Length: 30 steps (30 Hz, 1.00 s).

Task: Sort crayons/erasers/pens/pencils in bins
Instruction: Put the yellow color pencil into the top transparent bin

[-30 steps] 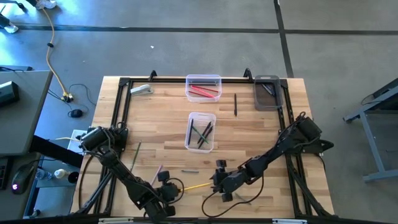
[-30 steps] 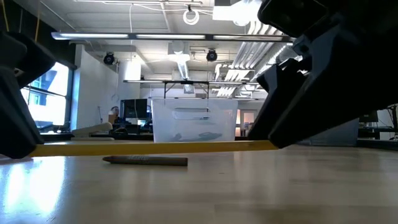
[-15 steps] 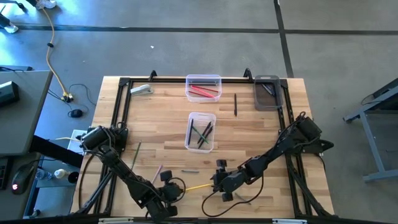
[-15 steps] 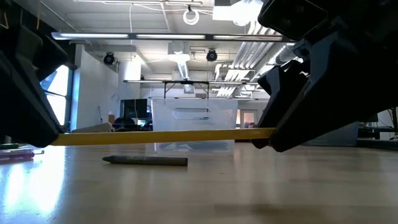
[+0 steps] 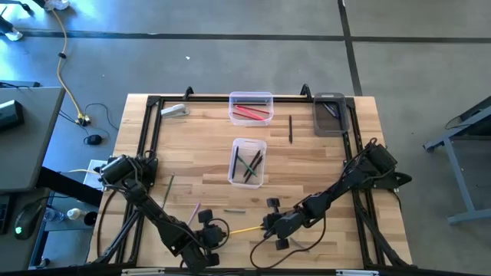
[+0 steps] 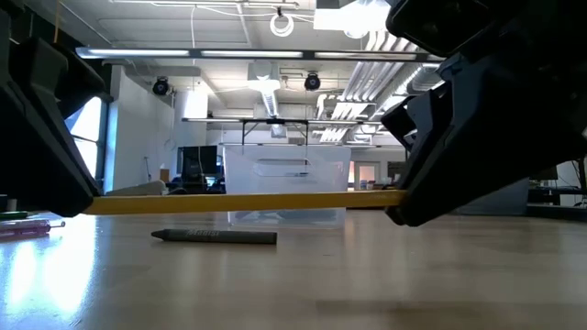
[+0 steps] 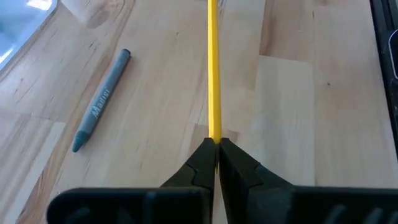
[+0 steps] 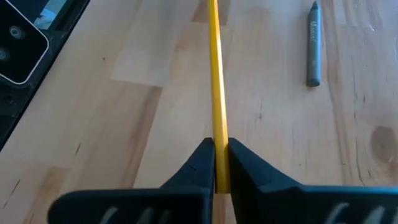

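Note:
A yellow pencil [image 5: 244, 228] hangs level just above the table near its front edge. My left gripper [image 5: 217, 231] is shut on its left end and my right gripper [image 5: 268, 225] on its right end. A grey crayon [image 5: 235, 211] lies flat on the table just beyond the pencil. Two clear bins, one [image 5: 251, 107] at the back and one [image 5: 248, 162] at the middle, and a dark grey bin [image 5: 331, 114] at the back right, each hold a few items. My left gripper pinches the pencil's left end [image 7: 213, 134] between its two fingertips [image 7: 202, 158]. It comes slanting down from the table's left, and the pencil runs on ahead of the fingers. The pencil hangs level, clear of the table. My right gripper pinches the pencil's right end [image 8: 217, 134] between its two fingertips [image 8: 239, 158]. It comes slanting down from the table's right, with the pencil reaching straight ahead of the fingers. In the low view the pencil [image 6: 248, 200] hangs clear above the wood.
A green pencil [image 5: 166, 188] and a pink stick [image 5: 195, 209] lie at the left front. A black pen [image 5: 291, 129] lies between the back bins, and a pale object [image 5: 175, 110] sits at the back left. A black frame [image 5: 153, 100] edges the table.
My right gripper has shut on the pencil's right end. The pencil, which lay lower and close to the table a second ago, has risen a little and now hangs level between both grippers. The crayon has not moved.

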Tool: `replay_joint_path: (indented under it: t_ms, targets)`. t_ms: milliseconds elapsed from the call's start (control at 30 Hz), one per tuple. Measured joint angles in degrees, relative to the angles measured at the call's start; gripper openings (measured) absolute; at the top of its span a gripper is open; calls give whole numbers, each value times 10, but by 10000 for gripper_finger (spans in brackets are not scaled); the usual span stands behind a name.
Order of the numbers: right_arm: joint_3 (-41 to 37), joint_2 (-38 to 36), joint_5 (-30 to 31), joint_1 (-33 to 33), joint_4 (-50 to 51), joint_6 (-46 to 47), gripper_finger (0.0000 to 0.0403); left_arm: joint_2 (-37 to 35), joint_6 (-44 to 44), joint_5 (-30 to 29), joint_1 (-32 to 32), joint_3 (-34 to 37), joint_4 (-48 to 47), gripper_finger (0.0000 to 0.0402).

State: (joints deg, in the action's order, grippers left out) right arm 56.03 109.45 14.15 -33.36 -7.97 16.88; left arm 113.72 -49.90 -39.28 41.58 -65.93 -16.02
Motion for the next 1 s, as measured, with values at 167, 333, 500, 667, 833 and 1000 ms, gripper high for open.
replay_joint_path:
  t_ms: [167, 333, 500, 667, 833, 1000]
  targets:
    - [0, 0, -1, 0, -1, 1, 10, -21, 22, -3, -1, 0, -3, 23]
    - [0, 0, 0, 0, 0, 4, 6, -66, 60, -15, -1, 0, -11, 69]
    - [0, 0, 0, 0, 0, 10, 7, -119, 96, -41, -1, -1, -48, 116]
    - [0, -31, 7, 17, 27, 10, 7, -185, 126, -90, 3, 36, -60, 109]
    - [0, -107, 45, 63, 130, 8, 7, -252, 138, -86, -4, 143, 42, 38]
    - [0, -187, 99, 150, 240, 6, 7, -305, 214, -84, -13, 255, 223, 9]
